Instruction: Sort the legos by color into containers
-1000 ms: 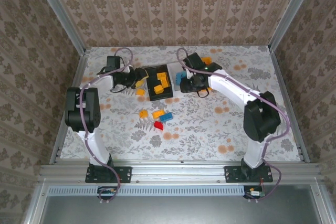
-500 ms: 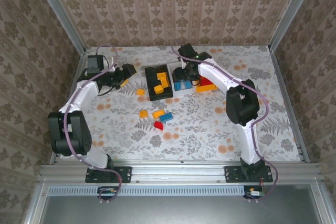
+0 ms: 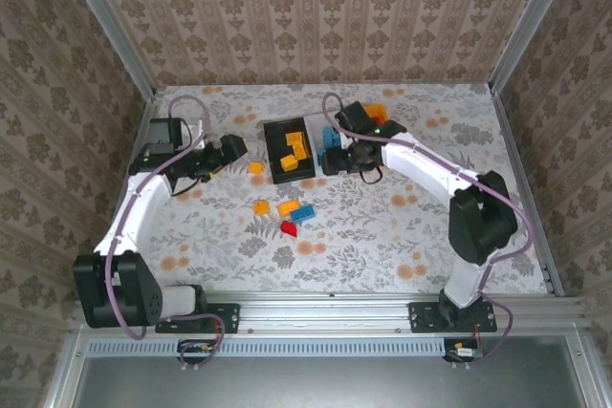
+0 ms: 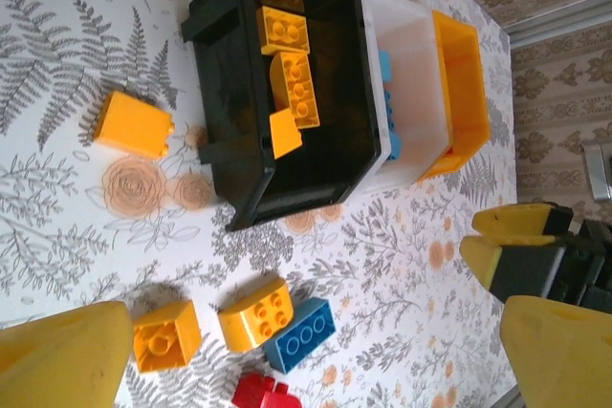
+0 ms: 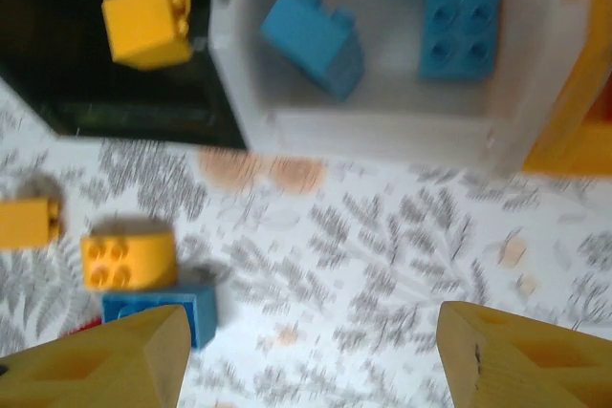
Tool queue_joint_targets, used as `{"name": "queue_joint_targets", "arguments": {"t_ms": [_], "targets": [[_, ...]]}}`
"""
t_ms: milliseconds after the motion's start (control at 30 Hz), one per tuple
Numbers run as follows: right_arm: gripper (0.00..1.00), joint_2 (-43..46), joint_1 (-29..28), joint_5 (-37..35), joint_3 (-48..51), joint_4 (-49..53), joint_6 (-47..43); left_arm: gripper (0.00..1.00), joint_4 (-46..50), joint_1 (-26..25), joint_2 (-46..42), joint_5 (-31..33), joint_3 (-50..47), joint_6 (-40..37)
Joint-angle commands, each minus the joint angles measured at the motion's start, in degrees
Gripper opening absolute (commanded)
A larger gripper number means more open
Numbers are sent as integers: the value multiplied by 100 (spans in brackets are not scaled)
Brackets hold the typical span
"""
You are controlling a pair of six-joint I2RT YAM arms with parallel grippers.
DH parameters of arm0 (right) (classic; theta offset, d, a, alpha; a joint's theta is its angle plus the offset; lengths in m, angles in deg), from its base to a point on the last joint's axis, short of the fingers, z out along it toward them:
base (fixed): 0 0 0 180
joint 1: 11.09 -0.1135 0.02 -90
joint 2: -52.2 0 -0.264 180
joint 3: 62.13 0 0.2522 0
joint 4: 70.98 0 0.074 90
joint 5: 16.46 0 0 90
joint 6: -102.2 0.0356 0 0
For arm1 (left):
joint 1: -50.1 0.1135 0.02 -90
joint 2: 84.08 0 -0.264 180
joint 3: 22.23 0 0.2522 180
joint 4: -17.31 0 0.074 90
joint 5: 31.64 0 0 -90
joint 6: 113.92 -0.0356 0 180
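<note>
The left wrist view looks into the black shallow plastic tray [image 4: 206, 21], where several orange-yellow bricks [image 4: 296, 83] lie, the white plastic tray [image 4: 421, 74] touching its side; the right wrist view shows light blue bricks [image 5: 316, 40] in that white tray; the top view shows loose bricks [image 3: 289, 207] between the arms; the left gripper [image 3: 232, 148] hovers left of the black tray, the right gripper [image 3: 335, 161] near the white one; both have jaws wide apart, empty.

3 trays stand in a row, touching: left tray [image 4: 218, 93], middle tray [image 4: 421, 64], right tray [image 4: 459, 74]. Bricks [image 4: 296, 88] lie in the left and middle ones. 1 brick [image 4: 134, 124] lies left of the left tray, and 4 bricks [image 4: 256, 312] lie together before it.
</note>
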Motion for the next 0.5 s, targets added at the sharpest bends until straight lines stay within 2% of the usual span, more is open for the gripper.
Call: {"name": "queue_joint_targets", "arguments": {"t_ms": [0, 200, 467], "targets": [[72, 241, -332, 141, 471, -159, 280, 100, 443, 1, -301, 29, -186, -331], [76, 119, -991, -39, 701, -211, 598, 100, 935, -18, -584, -42, -520, -778], [78, -643, -1569, -322, 90, 73, 658, 100, 1308, -6, -638, 19, -937, -1452]]}}
